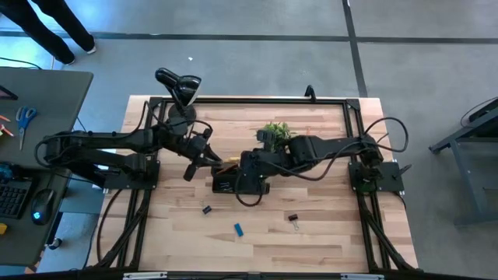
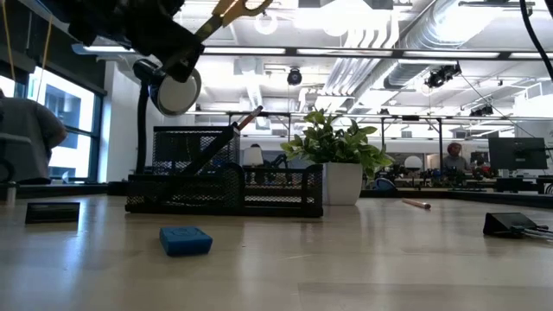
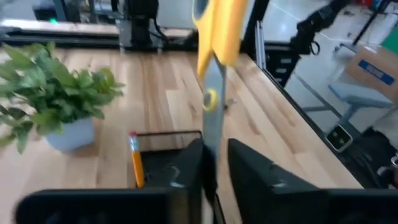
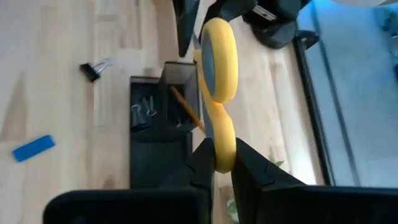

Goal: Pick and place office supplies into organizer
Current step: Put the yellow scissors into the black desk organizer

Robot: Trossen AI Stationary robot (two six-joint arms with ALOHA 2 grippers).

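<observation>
No legible text, labels, brands, numbers or signs on any object, table surface or background

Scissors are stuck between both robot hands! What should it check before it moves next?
1. Right gripper shut on a yellow handle of the scissors: ok.
2. Left gripper around the scissors' blade: ok as to place; whether it grips or is letting go, cannot tell.
3. Scissors lifted off the table: ok, the low view shows them high up.
4. Organizer near, below the scissors: ok.
5. Free room in the organizer: cannot tell; an orange pencil already stands in it.
6. Plant out of the way beside the organizer: ok.
</observation>
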